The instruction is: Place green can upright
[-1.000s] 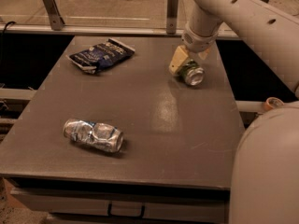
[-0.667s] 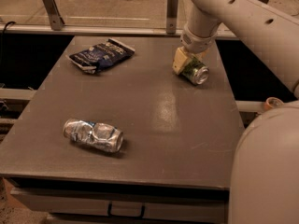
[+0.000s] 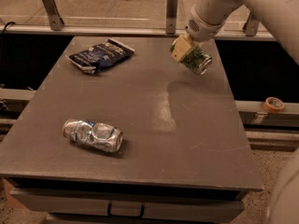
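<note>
Well to the left of the pincer, on the table [image 3: 163, 143]: a dark chip bag [image 3: 100, 55], lying flat. Down and to the left of the pincer, well apart from it: a crushed can [image 3: 93, 135] on its side. Neither is in the way.

Pincer [image 3: 187, 53] is over the far right part of the table, clenched around the green can [image 3: 197, 60]. The can sits tilted in the grip, silver end pointing down and to the right. It looks clear of the tabletop, with a shadow beneath it.

Right of the pincer and lower, off the table: a tape roll [image 3: 273, 104] on a ledge.

Judgement: the step in hand is turning the can vertical, then setting it down.
- Rotate the wrist while the can hangs free.
- Lower it until the base meets the surface flat, and only then let go.
- Let go at a tilt and it would likely roll, and the table's right edge is near.
</note>
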